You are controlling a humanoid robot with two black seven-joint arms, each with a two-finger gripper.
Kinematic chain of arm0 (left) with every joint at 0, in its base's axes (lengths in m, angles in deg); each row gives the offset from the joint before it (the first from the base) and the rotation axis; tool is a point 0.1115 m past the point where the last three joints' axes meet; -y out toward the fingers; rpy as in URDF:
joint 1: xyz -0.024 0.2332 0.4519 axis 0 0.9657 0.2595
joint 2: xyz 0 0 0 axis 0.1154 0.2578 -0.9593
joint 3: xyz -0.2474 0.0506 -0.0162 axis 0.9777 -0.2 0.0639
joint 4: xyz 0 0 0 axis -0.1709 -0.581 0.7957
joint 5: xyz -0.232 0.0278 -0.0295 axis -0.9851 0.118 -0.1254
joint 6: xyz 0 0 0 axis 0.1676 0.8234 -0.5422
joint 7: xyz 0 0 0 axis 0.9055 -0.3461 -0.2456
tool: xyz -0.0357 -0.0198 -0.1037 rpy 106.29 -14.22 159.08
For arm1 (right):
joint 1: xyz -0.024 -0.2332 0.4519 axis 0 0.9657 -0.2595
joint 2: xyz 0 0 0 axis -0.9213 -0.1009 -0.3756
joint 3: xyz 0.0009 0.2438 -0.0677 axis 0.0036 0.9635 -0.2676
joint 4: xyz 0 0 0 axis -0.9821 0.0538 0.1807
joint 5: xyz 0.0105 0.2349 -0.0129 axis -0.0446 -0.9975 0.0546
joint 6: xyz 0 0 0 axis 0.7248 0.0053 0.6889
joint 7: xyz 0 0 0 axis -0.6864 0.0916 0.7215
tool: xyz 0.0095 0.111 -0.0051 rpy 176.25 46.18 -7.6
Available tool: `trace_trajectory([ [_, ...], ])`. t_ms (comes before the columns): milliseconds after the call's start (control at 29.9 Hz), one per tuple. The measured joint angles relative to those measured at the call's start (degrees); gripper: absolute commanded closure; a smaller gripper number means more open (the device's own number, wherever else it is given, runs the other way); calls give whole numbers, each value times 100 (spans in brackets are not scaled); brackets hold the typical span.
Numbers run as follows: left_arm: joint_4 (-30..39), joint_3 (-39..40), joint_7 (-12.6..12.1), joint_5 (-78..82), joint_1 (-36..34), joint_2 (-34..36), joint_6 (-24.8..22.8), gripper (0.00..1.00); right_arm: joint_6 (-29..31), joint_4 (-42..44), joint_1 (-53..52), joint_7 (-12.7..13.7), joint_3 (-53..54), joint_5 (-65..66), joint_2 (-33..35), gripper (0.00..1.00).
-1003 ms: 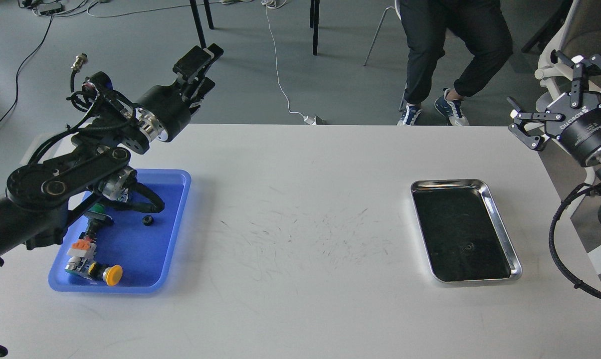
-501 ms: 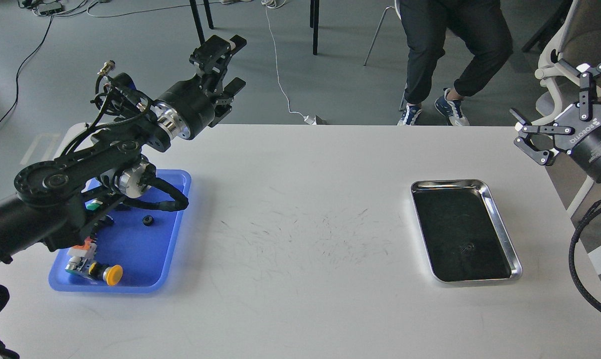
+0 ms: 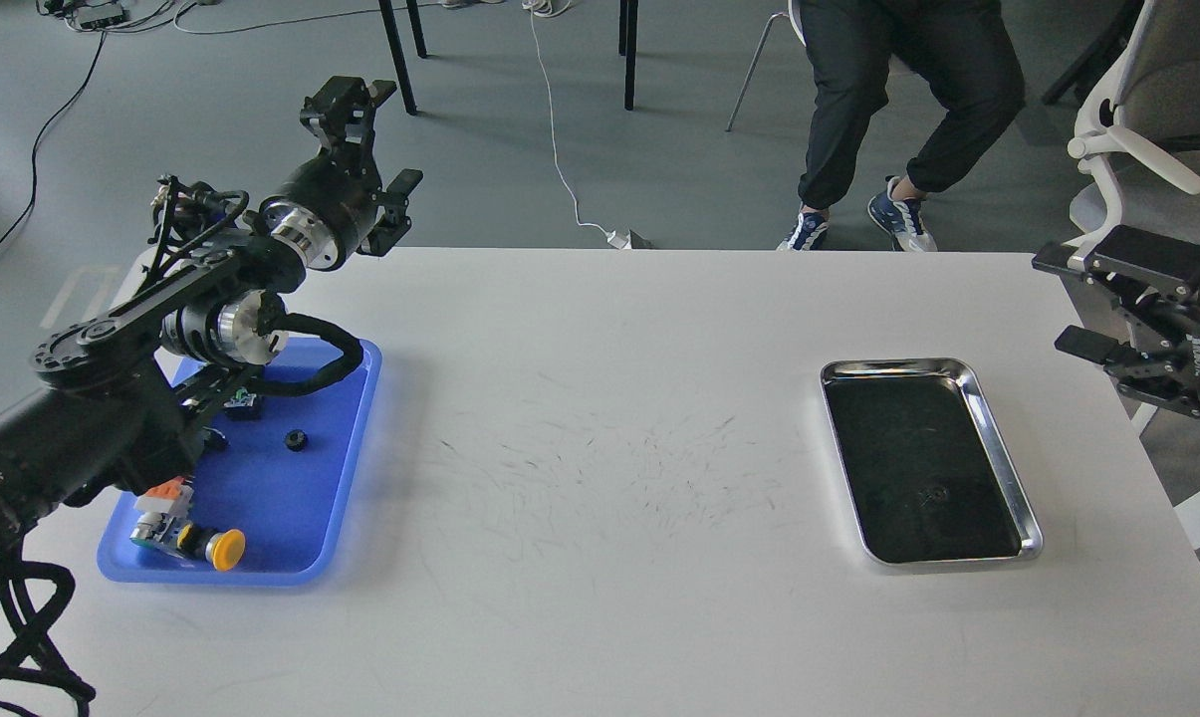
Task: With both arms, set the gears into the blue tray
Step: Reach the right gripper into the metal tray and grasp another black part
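Observation:
The blue tray (image 3: 271,498) lies at the table's left side. One small black gear (image 3: 295,439) rests inside it near the right wall. My left gripper (image 3: 375,139) is raised high beyond the table's back edge, above and behind the tray, open and empty. Its arm crosses over the tray's back left corner and hides part of it. My right gripper (image 3: 1078,304) hovers at the table's right edge, just right of the silver tray, open with nothing between its fingers.
Push-button switches lie in the blue tray: a yellow-capped one (image 3: 225,549) at the front, another (image 3: 241,401) half hidden under my left arm. A shiny silver metal tray (image 3: 1003,448) sits at the right. A seated person (image 3: 898,110) and a white chair (image 3: 1147,139) are behind the table.
My left gripper swung left and back, away from the table's middle. My right gripper dropped lower and turned, now level with the table's right edge. The gear and switches stayed put.

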Motion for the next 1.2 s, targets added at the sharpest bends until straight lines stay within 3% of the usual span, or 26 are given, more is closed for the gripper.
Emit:
trace_trajectory([
  [134, -76, -11, 47, -10, 64, 23, -16, 3, 484, 6, -38, 104, -152, 2058, -78, 2],
  [267, -82, -17, 82, -10, 71, 33, -6, 3, 547, 12, -46, 136, -720, 3020, -491, 2],
  [568, -63, -18, 96, -11, 76, 135, 7, 3, 550, 473, -362, 185, -1429, 3324, -1166, 2],
  [936, -30, -19, 98, -14, 75, 152, 6, 3, 548, 1704, -3176, 234, -4368, 3293, -2090, 3],
  [1203, -20, 16, 98, -14, 74, 153, 12, 3, 548, 2199, -3705, 230, -5214, 3314, -2671, 7],
])
